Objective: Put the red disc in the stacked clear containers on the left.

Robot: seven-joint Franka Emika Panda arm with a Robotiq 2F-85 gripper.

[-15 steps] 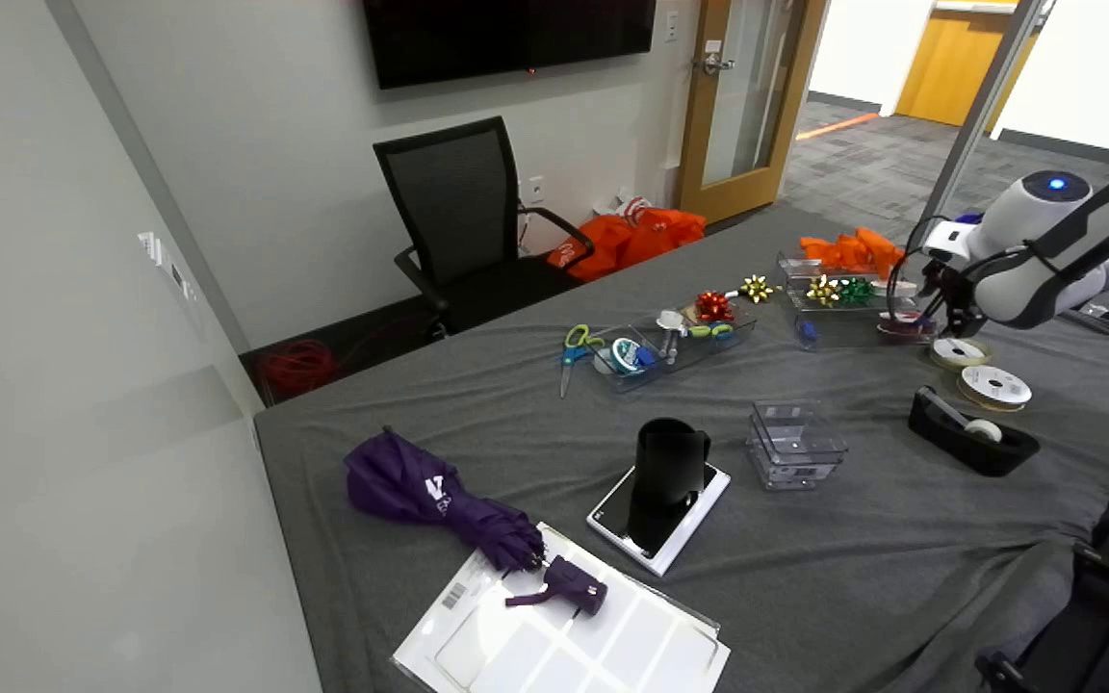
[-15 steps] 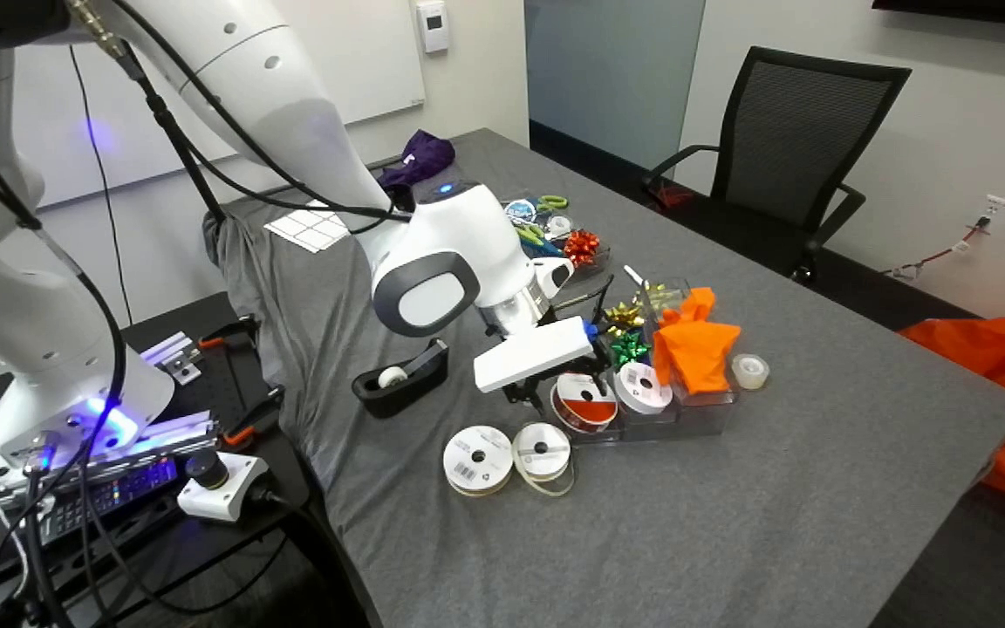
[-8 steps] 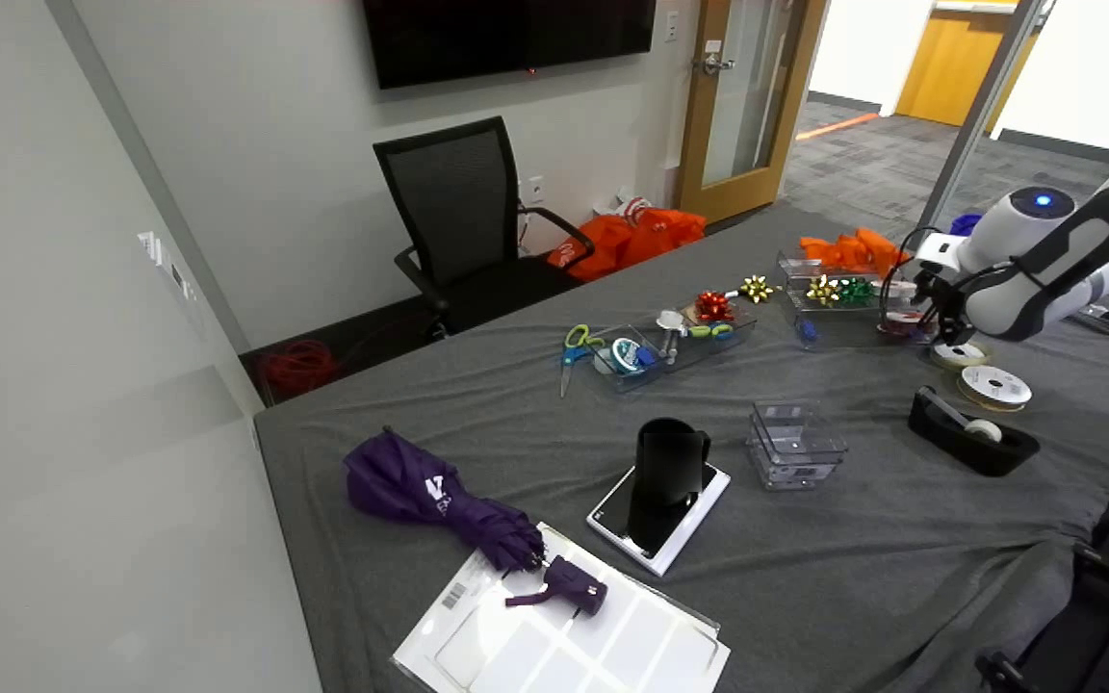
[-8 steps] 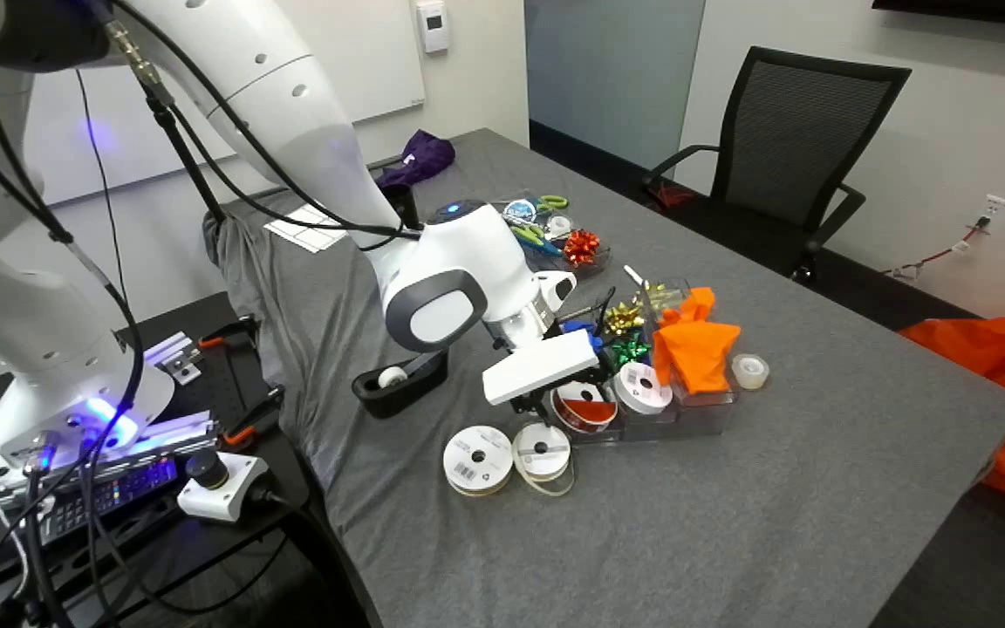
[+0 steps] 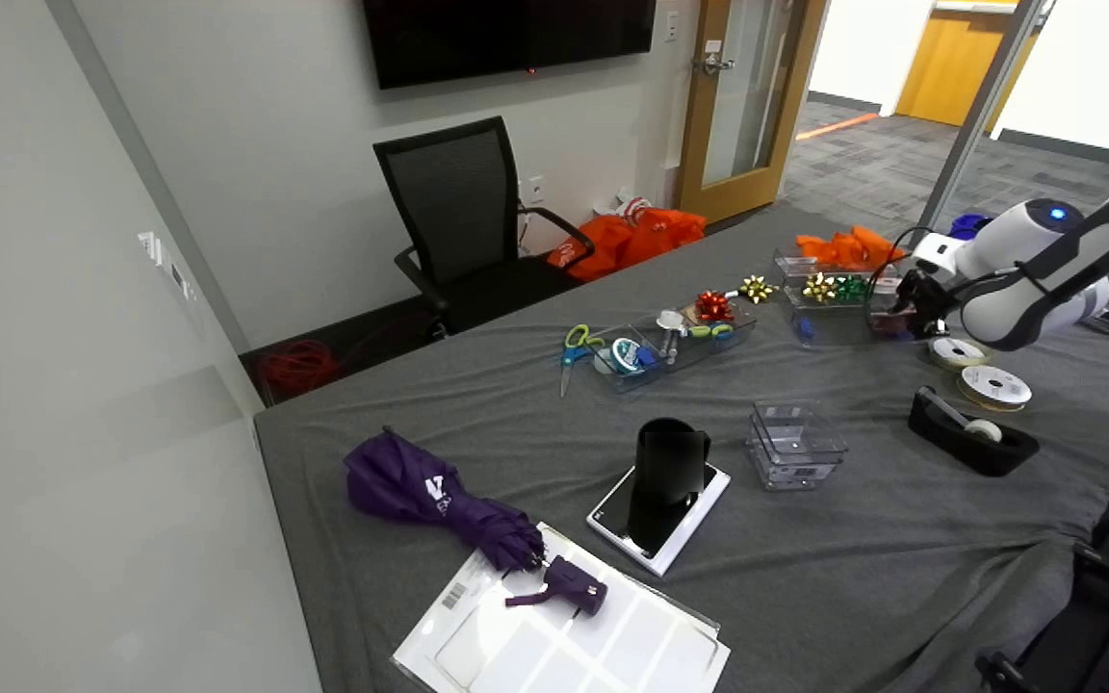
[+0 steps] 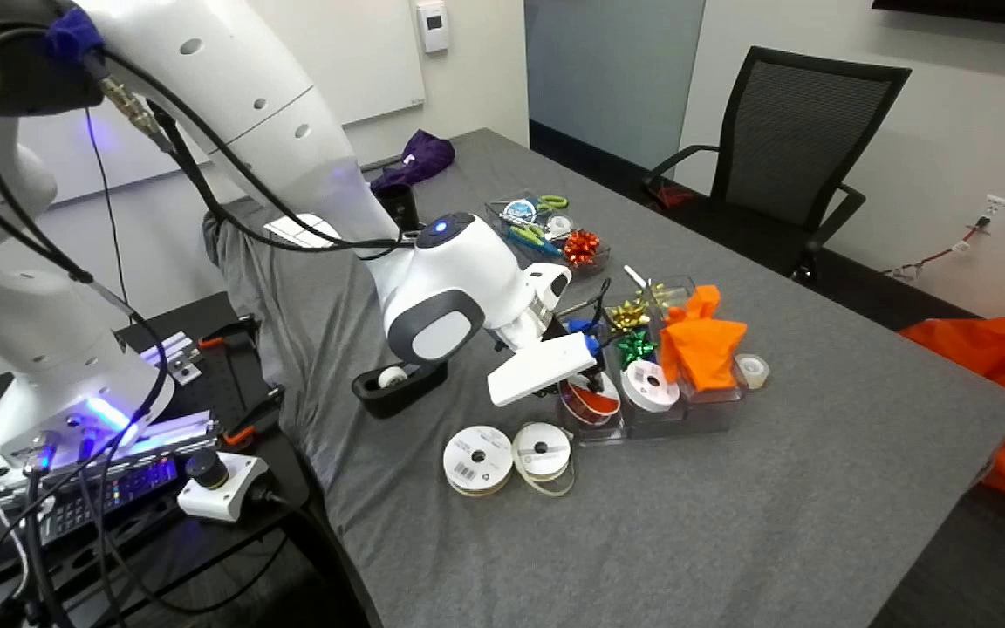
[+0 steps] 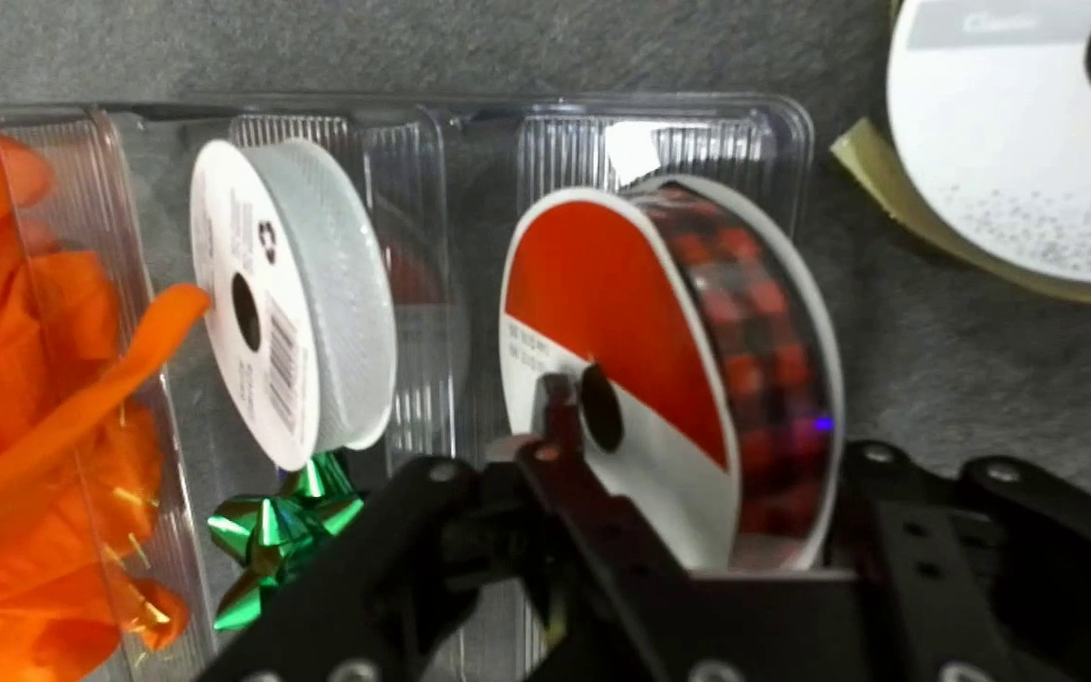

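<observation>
The red disc (image 7: pixel 593 265) is a ribbon spool with a red and white face and plaid ribbon, standing tilted on edge in a clear compartment tray (image 7: pixel 602 102). My gripper (image 7: pixel 697 431) is closing around it: one finger (image 7: pixel 602 516) lies along the labelled face beside the hub hole, the opposite one is behind the far flange, its tip hidden. In an exterior view the gripper covers part of the red disc (image 6: pixel 597 406). The stacked clear containers (image 5: pixel 795 467) stand on the grey cloth beside the black mug (image 5: pixel 670 457); the arm blocks them in an exterior view (image 6: pixel 459 296).
Beside the red disc, a white ribbon spool (image 7: pixel 271 313), green bow (image 7: pixel 280 540) and orange cloth (image 7: pixel 25 379) share the tray. Two white spools (image 6: pixel 478 458) and a tape dispenser (image 5: pixel 973 438) sit on the table nearby. A bin of scissors (image 5: pixel 670 351) stands farther along.
My gripper has come down over the red disc and its jaws are drawing together on it. The disc has tilted, and the tray with its contents has shifted slightly.
</observation>
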